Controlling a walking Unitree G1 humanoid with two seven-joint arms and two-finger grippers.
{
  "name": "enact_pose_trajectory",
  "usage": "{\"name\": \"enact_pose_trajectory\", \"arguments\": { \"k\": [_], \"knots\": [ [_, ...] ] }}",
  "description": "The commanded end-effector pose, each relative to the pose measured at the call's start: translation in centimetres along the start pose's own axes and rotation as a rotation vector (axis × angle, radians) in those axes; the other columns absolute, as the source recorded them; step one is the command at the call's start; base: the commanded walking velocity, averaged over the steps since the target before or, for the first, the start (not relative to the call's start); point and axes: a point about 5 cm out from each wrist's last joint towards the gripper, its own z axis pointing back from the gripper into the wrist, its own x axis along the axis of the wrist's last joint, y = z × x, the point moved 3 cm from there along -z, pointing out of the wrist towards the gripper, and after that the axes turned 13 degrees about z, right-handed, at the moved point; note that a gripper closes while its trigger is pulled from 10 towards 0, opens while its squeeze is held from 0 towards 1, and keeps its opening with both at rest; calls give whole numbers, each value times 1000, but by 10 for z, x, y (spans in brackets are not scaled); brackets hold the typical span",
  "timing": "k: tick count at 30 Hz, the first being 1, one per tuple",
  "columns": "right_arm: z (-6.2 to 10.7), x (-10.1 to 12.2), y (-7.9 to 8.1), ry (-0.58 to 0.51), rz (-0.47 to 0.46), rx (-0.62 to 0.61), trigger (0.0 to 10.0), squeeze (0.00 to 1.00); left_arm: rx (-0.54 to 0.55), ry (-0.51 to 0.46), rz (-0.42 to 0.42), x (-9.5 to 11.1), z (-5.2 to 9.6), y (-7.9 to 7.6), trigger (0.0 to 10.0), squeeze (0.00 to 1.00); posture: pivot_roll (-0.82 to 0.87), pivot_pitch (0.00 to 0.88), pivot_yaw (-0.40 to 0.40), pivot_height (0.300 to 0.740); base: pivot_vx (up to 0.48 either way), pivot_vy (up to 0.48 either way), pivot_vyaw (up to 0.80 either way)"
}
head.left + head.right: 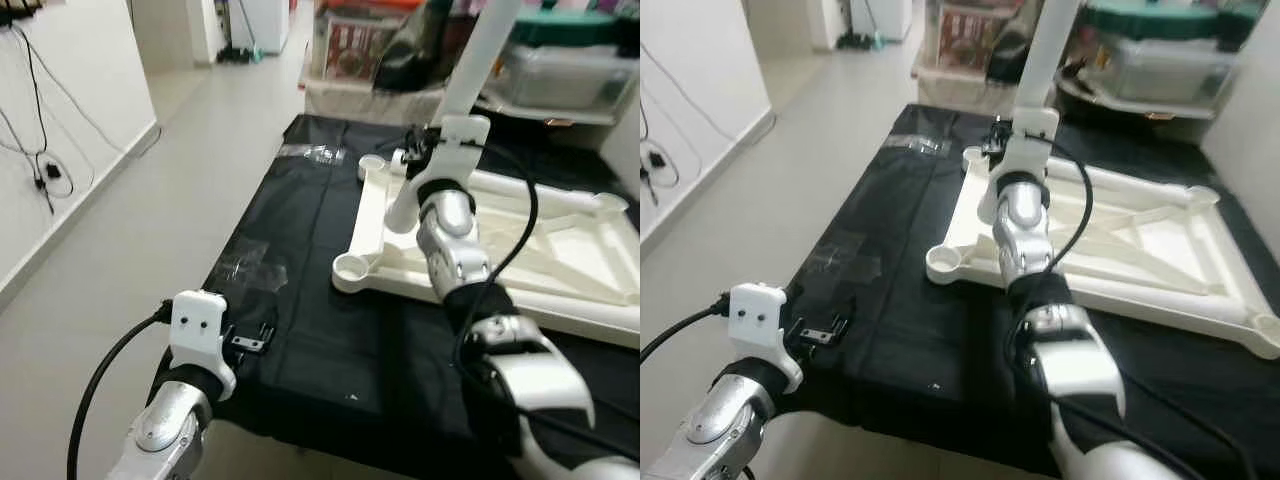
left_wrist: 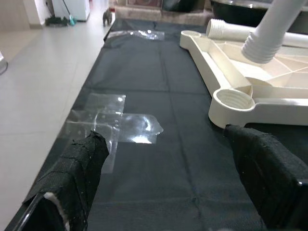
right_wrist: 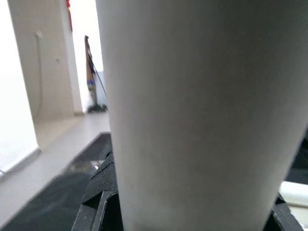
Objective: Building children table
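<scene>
I see the right gripper (image 1: 420, 150) closed around a white table leg (image 1: 478, 60) in the upper middle of the frame. The leg is long and round; its long axis runs from the gripper up and to the right, out of the top edge, and its lower threaded end (image 2: 262, 48) points down and left, above the white tabletop (image 1: 560, 250). The tabletop lies upside down on the black cloth (image 1: 300, 300), with its ribs facing up and one round corner socket (image 1: 352, 266) near the centre of the frame. A second leg (image 2: 231, 31) lies on the far part of the tabletop. My left gripper (image 2: 168, 183) is at the lower left, above the near edge of the cloth, its fingers (image 2: 77, 168) spread open and holding nothing. Clear tape (image 2: 115, 125) is on the cloth before it.
</scene>
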Motion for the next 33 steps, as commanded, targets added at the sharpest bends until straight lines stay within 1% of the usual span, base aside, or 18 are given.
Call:
{"name": "enact_pose_trajectory", "arguments": {
  "k": [1, 3, 7, 11, 14, 16, 19, 20, 22, 24, 26, 27, 28, 29, 30, 31, 32, 33],
  "knots": [
    [-5, 8, -3, -25, 31, -32, 10000, 0, -18, 24, 8, -2, 5, -7, 10000, 0, 148, 262, -96, 740, 0, 0, 0],
    [-7, 12, -4, -31, 36, -43, 10000, 0, -22, 27, 7, -2, 7, -10, 10000, 0, 149, 266, -96, 740, 0, 0, 0],
    [-11, 26, -6, -92, 110, -87, 10000, 0, -11, 46, 11, -3, 15, -12, 10000, 0, 158, 299, -102, 740, 0, 0, 0],
    [-10, 25, -8, -104, 134, -103, 10000, 0, -5, 55, 8, -4, 18, -12, 10000, 0, 160, 306, -99, 740, 0, 0, 0],
    [-8, 16, -4, -77, 142, -63, 10000, 0, 5, 69, 5, -5, 20, -10, 10000, 0, 158, 308, -98, 740, 0, 0, 0],
    [-3, 0, 2, -30, 146, -8, 10000, 0, 7, 81, 1, -7, 21, -10, 10000, 0, 156, 312, -93, 740, 0, 0, 0],
    [2, -13, 7, 4, 133, 42, 10000, 0, 10, 85, -4, -7, 20, -9, 10000, 0, 157, 308, -92, 740, 0, 0, 0],
    [2, -13, 7, 4, 133, 42, 10000, 0, 10, 85, -4, -7, 20, -9, 10000, 0, 157, 308, -92, 740, 0, 0, 0],
    [10, -30, 14, 63, 35, 137, 10000, 0, 14, 81, -9, -6, 18, -8, 10000, 0, 148, 294, -91, 740, 0, 0, 0],
    [10, -30, 14, 63, 35, 137, 10000, 0, 14, 81, -9, -6, 18, -8, 10000, 0, 148, 294, -91, 740, 0, 0, 0],
    [17, -40, 23, 92, -46, 233, 10000, 0, 15, 76, -14, -5, 15, -7, 10000, 0, 141, 281, -92, 740, 0, 0, 0],
    [17, -40, 23, 92, -46, 233, 10000, 0, 15, 76, -14, -5, 15, -7, 10000, 0, 141, 281, -92, 740, 0, 0, 0],
    [26, -46, 32, 97, -67, 332, 10000, 0, 15, 74, -17, -5, 13, -6, 10000, 0, 136, 268, -94, 740, 0, 0, 0],
    [26, -46, 32, 97, -67, 332, 10000, 0, 15, 74, -17, -5, 13, -6, 10000, 0, 136, 268, -94, 740, 0, 0, 0],
    [37, -52, 41, 115, -88, 441, 10000, 0, 17, 72, -20, -6, 10, -5, 10000, 0, 128, 257, -91, 740, 0, 0, 0],
    [37, -52, 41, 115, -88, 441, 10000, 0, 17, 72, -20, -6, 10, -5, 10000, 0, 128, 257, -91, 740, 0, 0, 0],
    [51, -57, 50, 130, -104, 561, 10000, 0, 19, 69, -23, -6, 8, -4, 10000, 0, 123, 251, -89, 740, 0, 0, 0],
    [51, -57, 50, 130, -104, 561, 10000, 0, 19, 69, -23, -6, 8, -4, 10000, 0, 123, 251, -89, 740, 0, 0, 0]
  ]
}}
